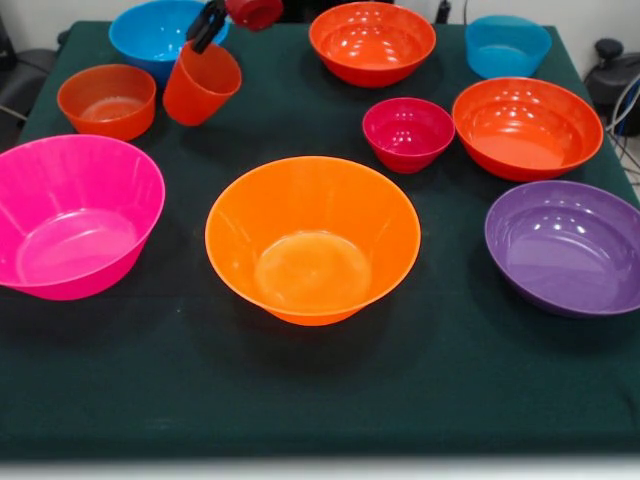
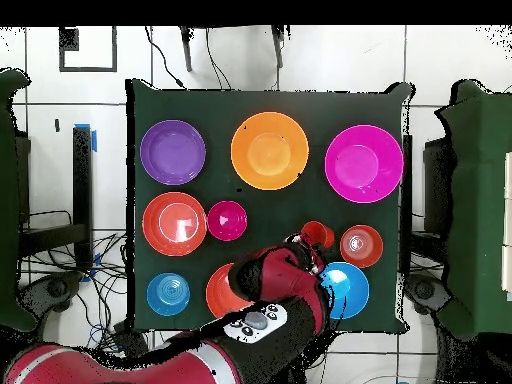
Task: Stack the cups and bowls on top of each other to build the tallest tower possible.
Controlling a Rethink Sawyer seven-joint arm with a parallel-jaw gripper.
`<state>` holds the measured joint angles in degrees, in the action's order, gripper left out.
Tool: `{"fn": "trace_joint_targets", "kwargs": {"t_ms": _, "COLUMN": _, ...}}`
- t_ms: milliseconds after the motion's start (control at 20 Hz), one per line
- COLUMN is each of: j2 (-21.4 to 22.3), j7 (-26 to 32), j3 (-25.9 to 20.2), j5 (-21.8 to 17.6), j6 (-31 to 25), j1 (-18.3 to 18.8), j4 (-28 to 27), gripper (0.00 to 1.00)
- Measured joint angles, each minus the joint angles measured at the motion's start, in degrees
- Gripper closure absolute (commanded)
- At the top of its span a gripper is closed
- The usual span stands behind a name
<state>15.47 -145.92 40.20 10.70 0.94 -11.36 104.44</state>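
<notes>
Pincer (image 1: 207,27) clamped on the rim of the tilted orange-red cup (image 1: 201,84), lifted beside the blue bowl (image 1: 150,32).

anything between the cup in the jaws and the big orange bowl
Nothing visible does. The gripper holds the cup tilted at the table's far side; bare green cloth lies between it and the empty large orange bowl.
</notes>
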Motion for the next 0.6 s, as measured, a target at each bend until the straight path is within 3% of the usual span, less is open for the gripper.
{"fn": "trace_joint_targets", "kwargs": {"t_ms": 600, "j2": 10.3, "j7": 0.0, "j3": -7.1, "j5": -7.2, "j6": 0.0, "j1": 2.2, "j4": 2.4, "gripper": 1.00}}
